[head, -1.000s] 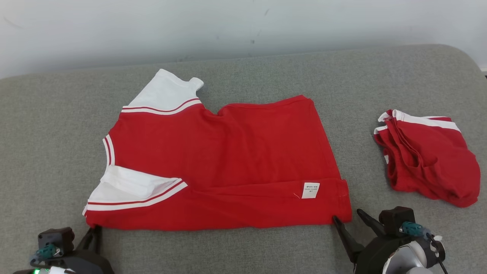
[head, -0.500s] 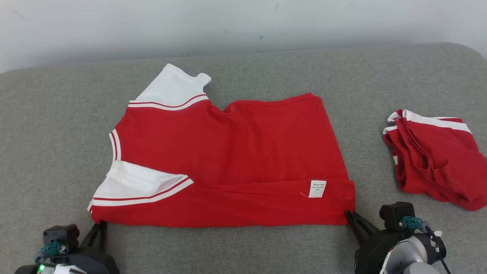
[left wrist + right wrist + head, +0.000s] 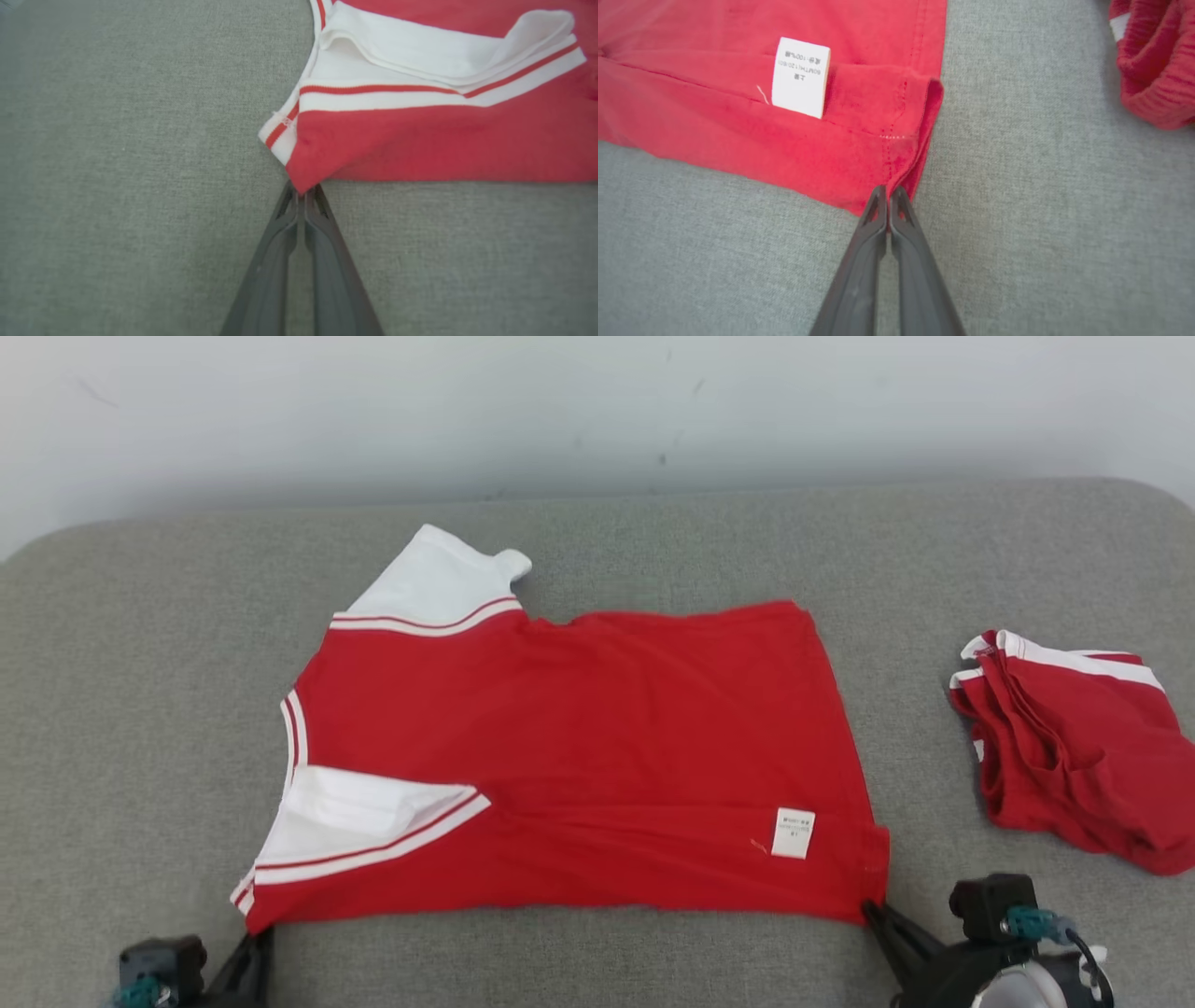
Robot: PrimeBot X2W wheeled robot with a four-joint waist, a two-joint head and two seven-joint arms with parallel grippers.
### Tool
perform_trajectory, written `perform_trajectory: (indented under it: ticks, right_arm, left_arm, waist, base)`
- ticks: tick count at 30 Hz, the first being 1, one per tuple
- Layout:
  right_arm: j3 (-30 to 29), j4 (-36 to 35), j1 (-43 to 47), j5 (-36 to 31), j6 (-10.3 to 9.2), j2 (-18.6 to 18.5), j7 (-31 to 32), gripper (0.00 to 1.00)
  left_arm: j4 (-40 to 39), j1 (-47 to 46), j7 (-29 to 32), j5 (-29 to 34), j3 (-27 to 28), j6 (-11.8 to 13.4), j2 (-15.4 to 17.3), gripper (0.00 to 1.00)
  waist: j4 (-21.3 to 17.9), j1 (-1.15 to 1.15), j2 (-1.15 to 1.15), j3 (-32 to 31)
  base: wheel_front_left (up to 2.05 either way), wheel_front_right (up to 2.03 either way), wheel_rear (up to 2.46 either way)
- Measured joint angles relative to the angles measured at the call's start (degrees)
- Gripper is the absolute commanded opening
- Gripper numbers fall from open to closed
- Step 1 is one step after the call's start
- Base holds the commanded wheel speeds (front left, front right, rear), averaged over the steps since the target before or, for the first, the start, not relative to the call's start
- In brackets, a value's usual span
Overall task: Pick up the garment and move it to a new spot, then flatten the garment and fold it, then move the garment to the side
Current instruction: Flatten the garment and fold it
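Left gripper: jaws pinched shut on the garment at its near-left corner. I see only a red tip of cloth between the fingertips.
Risk, left corner: I judge that bite thin. A quick lift could pull the cloth free and drop that end.
Risk, near sleeve: it lies folded in over the body, loose. A lift may flop it open and undo the flattening.
Risk, folded strip: the near edge is turned over, with the care label showing. Uneven pull from my 2 arms could slacken or twist it.
Right gripper: jaws closed on the near-right hem corner, gripping right at the stitched edge.
Risk, right corner: same shallow hold, same chance of slipping.
Risk, right side: a second red pile sits near the right edge of the grey cushion, apart from the hem. A sideways carry that way could land on it.
Garment place: middle of the cushion, flat, near edge toward the front edge.
Heading: neck and sleeves point to the left edge, hem to the right edge.
Long axis: left to right, roughly parallel to the front edge.
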Motion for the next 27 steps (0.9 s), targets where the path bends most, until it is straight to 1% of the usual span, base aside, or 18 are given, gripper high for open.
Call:
perform_trajectory:
  ticks: [8,16,23,27]
  right_arm:
    - [-1.5,-4.8,5.8,1.8,0.07,-2.2,1.4,0.0]
    - [-3.3,-11.0,10.7,2.9,-0.6,-4.4,3.9,0.0]
    - [-5.5,-17.2,16.0,5.0,-2.13,-5.6,6.4,0.0]
    - [-5.6,-20.4,16.6,5.3,-2.93,-6.2,8.4,0.0]
  left_arm:
    - [-3.6,4.9,0.0,-0.4,-0.2,-1.0,1.5,0.0]
    - [-8.3,10.4,0.6,-1.3,0.2,-1.5,2.3,0.0]
    - [-13.0,13.2,2.0,-2.5,0.8,-1.5,3.0,0.0]
    - [-15.6,15.3,2.8,-3.0,1.2,-0.9,3.4,0.0]
  waist:
    - [0.8,0.0,0.0,-1.8]
    - [1.2,0.0,0.0,-2.6]
    - [1.3,0.0,0.0,-2.3]
    - [0.9,0.0,0.0,-2.0]
  base:
    - [0.0,0.0,0.0]
    - [0.0,0.0,0.0]
    - [0.0,0.0,0.0]
    - [0.0,0.0,0.0]
